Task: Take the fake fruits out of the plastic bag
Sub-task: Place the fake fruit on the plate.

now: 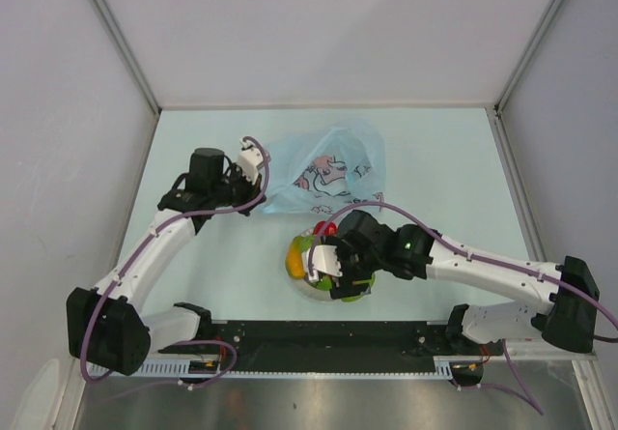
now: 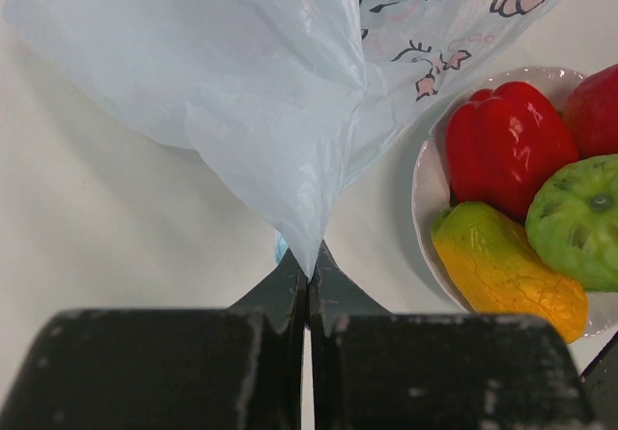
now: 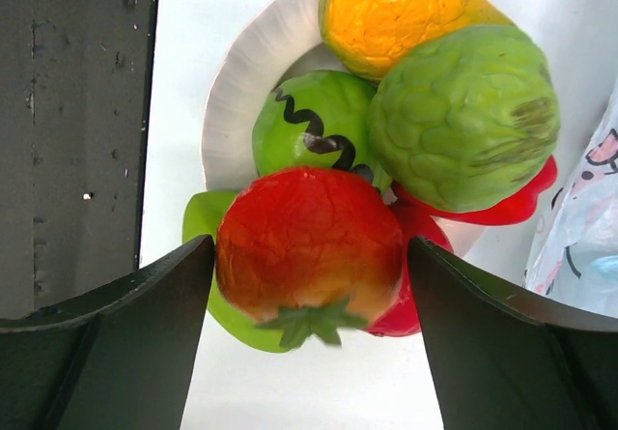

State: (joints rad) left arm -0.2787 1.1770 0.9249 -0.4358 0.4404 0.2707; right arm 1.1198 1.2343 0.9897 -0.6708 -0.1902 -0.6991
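- Being pinched by left gripper (image 2: 307, 277), bag (image 1: 328, 164) at 12 o'clock of plate (image 3: 241, 72) could be torn.
- Red fruit (image 3: 309, 246), being straddled by right gripper's (image 3: 311, 248) wide jaws, could be knocked off.

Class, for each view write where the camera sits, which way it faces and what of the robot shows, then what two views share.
Top external: above and behind, facing down on the table, bag, left arm and right arm.
Left wrist: on the left arm, facing along its left tool, shut on the bag; plate at right.
Right wrist: facing down at the plate; right tool flanks a red fruit.
Shared: both wrist views show plate and bag.
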